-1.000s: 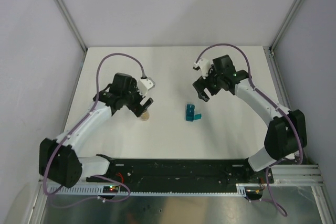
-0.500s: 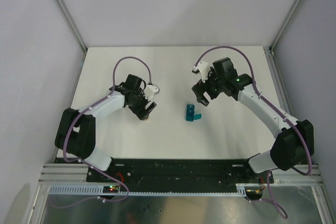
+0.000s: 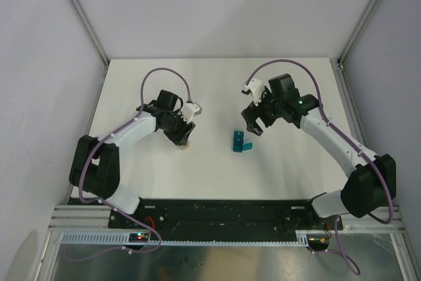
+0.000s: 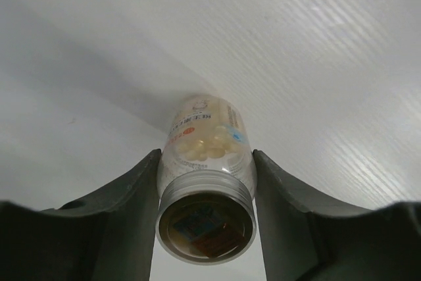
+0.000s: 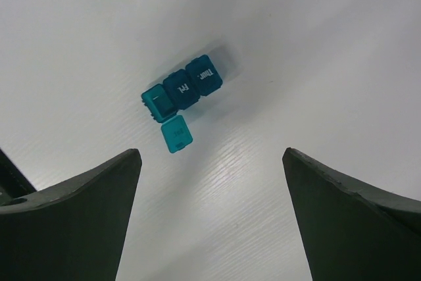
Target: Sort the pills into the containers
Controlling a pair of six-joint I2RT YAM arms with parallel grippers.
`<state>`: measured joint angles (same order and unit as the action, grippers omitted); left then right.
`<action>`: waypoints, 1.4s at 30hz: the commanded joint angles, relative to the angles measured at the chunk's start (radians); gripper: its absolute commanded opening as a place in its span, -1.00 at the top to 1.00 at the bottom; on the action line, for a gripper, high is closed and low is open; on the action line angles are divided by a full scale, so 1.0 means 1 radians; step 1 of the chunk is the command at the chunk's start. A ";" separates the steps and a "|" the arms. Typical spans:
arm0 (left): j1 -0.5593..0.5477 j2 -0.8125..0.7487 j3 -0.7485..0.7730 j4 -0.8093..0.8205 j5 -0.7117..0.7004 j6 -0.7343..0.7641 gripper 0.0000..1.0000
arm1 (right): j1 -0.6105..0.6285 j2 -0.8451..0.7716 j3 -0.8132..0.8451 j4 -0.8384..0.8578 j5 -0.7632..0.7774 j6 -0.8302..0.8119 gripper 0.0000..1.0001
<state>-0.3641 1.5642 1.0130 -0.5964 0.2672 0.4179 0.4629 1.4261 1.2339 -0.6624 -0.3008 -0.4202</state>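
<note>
Left gripper (image 4: 205, 156) shifted, clamping pill bottle (image 4: 205, 185); right gripper (image 5: 210, 153) wide open, empty, near containers (image 5: 183, 89), 1 of 3 lids open.

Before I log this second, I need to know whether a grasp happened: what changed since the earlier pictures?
The left arm swung its elbow inward; the left gripper now sits pressed against the sides of the bottle. The right gripper, open, edged slightly nearer the containers. Bottle and containers stayed put.

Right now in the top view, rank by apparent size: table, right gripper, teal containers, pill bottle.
1. Table
2. Right gripper
3. Teal containers
4. Pill bottle, though only a sliver shows, so unsure
</note>
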 commanded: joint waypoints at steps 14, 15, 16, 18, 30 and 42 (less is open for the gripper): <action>-0.105 -0.325 0.384 -0.086 0.499 -0.358 1.00 | 0.123 -0.141 0.148 0.089 -0.308 0.048 -0.96; -0.127 -0.320 0.403 -0.086 0.497 -0.375 1.00 | 0.134 -0.137 0.166 0.083 -0.307 0.049 -0.96; -0.143 -0.316 0.424 -0.085 0.492 -0.392 1.00 | 0.144 -0.132 0.190 0.078 -0.308 0.051 -0.96; -0.178 -0.305 0.458 -0.085 0.481 -0.419 1.00 | 0.164 -0.121 0.230 0.059 -0.306 0.050 -0.96; -0.241 -0.258 0.513 -0.032 0.492 -0.509 1.00 | 0.233 -0.099 0.253 0.029 -0.321 0.034 -0.85; -0.243 -0.277 0.467 0.022 0.546 -0.546 1.00 | 0.244 -0.071 0.253 0.017 -0.325 0.008 0.24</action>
<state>-0.5957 1.3144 1.4803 -0.6399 0.7547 -0.0990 0.7040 1.3499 1.4689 -0.6464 -0.6369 -0.4072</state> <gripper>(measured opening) 0.561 0.529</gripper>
